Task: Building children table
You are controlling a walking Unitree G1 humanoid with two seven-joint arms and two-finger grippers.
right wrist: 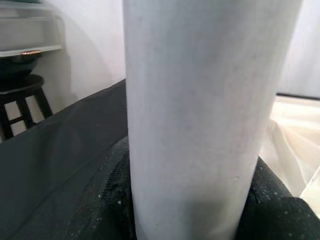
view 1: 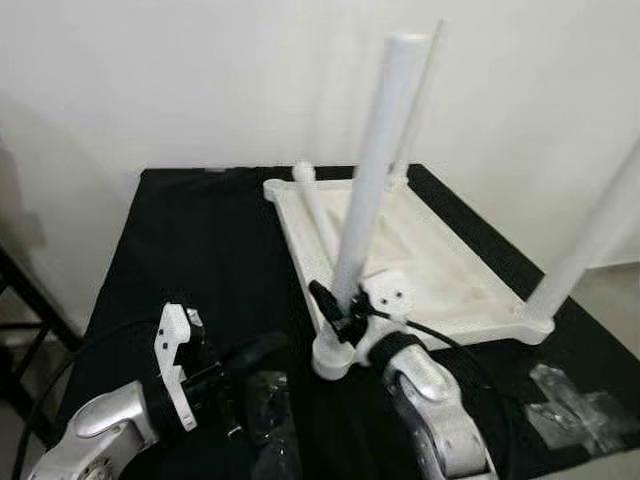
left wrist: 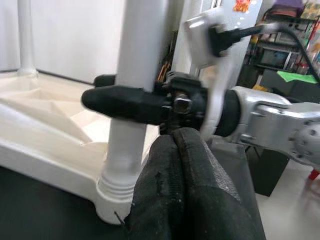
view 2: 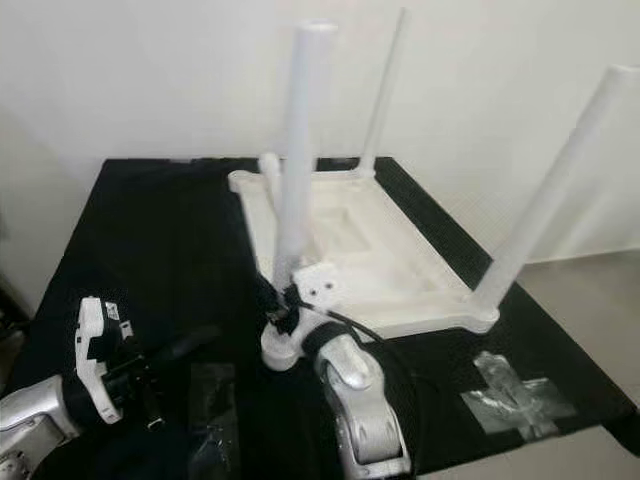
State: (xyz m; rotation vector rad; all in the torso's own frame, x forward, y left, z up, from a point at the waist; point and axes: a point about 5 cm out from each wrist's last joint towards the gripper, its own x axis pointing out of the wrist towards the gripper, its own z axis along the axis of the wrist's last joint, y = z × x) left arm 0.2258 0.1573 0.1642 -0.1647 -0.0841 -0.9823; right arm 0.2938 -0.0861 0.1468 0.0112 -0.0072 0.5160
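While your head views show the white tabletop (view 1: 420,255) lying upside down on the black work surface (view 1: 190,250), your right gripper (view 1: 335,310) is clamped around the near-left table leg (view 1: 375,170), low down, just above its screw collar (view 1: 332,358). Your left wrist view shows those black fingers (left wrist: 125,102) wrapping the leg, and the right wrist view puts the leg (right wrist: 200,115) tight against the camera. Your left gripper (view 1: 255,355) hovers beside the collar with its fingers (left wrist: 185,190) pressed together, holding nothing. Two more legs stand upright at the right corners.
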